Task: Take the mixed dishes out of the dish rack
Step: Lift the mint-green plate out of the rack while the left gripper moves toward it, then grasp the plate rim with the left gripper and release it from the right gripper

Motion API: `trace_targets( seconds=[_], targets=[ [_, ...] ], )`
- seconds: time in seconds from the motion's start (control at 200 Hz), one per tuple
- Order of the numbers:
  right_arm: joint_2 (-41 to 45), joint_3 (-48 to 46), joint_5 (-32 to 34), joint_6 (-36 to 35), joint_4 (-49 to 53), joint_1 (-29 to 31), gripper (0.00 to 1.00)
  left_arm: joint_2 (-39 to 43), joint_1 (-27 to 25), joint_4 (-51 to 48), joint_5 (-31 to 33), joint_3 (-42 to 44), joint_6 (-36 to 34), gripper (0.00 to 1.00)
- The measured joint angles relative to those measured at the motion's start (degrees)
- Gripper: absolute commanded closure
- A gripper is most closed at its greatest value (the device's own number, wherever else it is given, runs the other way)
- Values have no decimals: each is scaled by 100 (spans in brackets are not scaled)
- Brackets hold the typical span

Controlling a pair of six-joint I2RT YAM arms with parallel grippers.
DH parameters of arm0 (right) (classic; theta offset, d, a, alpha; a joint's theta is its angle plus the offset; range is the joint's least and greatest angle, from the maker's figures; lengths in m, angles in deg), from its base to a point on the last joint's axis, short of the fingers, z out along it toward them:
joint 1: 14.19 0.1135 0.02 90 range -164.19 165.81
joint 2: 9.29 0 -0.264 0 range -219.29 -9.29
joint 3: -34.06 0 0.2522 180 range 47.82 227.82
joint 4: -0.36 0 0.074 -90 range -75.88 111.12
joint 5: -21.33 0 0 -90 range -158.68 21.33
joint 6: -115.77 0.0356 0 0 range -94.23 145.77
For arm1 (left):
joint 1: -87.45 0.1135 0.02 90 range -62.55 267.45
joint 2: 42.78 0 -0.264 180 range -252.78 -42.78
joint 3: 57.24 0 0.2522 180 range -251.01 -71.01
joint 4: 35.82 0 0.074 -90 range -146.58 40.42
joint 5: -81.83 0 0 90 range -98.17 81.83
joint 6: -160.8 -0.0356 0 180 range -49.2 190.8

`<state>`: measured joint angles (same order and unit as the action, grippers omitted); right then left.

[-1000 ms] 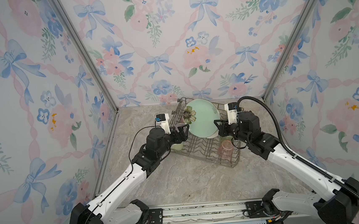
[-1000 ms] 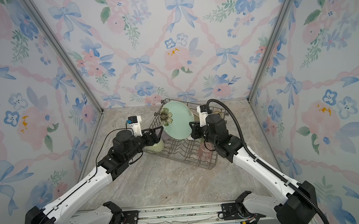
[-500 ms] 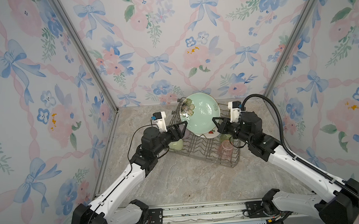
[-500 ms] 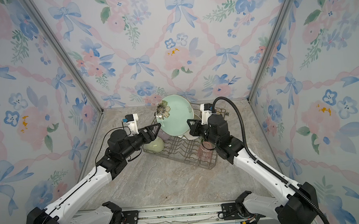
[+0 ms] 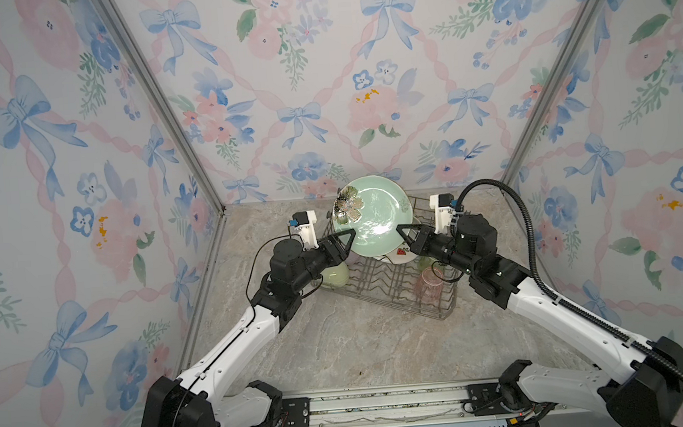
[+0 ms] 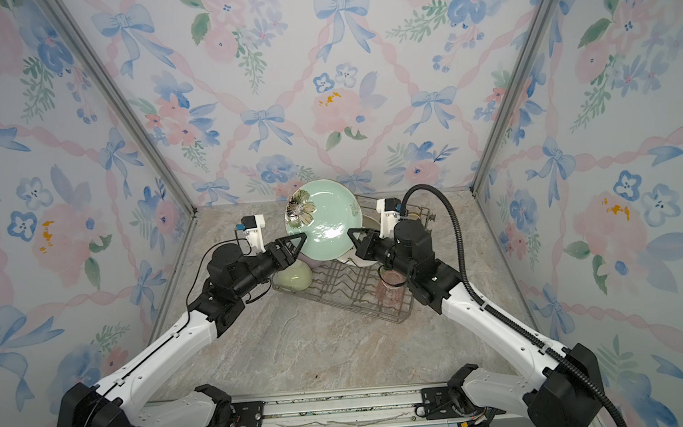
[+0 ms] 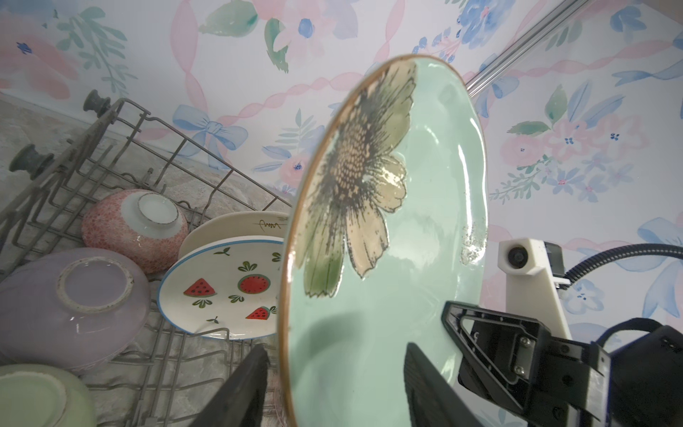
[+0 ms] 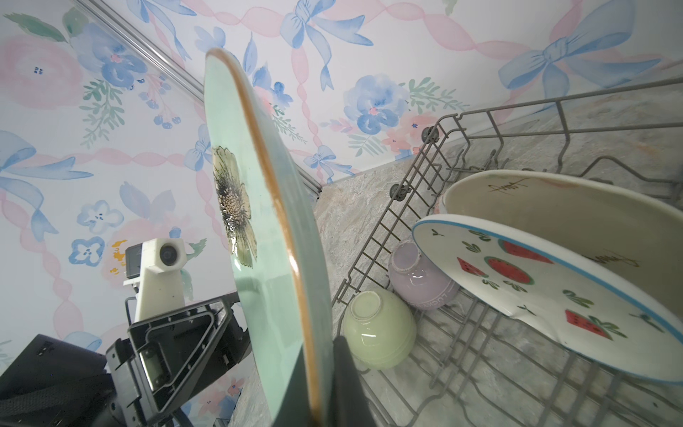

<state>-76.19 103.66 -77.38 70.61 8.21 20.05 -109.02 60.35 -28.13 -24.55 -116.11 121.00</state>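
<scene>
Mint plate (image 5: 373, 220) upright on edge, held above dish rack (image 5: 397, 302), over its rear half. Right gripper (image 5: 402, 231) pinched tight on the plate's right rim. Left gripper (image 5: 350, 235) at the opposite rim, fingers (image 7: 240, 384) partly spread either side of the rim, gap showing, no clamp. Inside rack: fruit-print plate (image 7: 229, 288) standing just in front of cream plate (image 7: 236, 225), pink bowl (image 7: 133, 225) and lilac bowl (image 7: 74, 307) upside down, pink tumbler (image 5: 431, 284) near the rack's near right corner. Green bowl (image 5: 334, 275) upside down at rack's left edge.
</scene>
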Motion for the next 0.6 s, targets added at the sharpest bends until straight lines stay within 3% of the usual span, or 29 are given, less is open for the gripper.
trace_targets(
  seconds=[0.055,0.3,0.42,0.51,0.6],
  targets=[
    [0,-4,-37,48,-28,0,100,-11,20,107,-68,11,81,48],
    [-4,-4,-179,278,-111,0,100,-26,120,415,-212,39,315,81],
    [-79,-2,-264,323,-221,-4,100,-37,175,420,-238,57,367,85],
    [-197,9,-315,455,-321,-20,100,-46,243,428,-256,66,455,100],
    [-306,20,-385,566,-420,-72,100,-46,293,509,-289,72,651,100]
  ],
)
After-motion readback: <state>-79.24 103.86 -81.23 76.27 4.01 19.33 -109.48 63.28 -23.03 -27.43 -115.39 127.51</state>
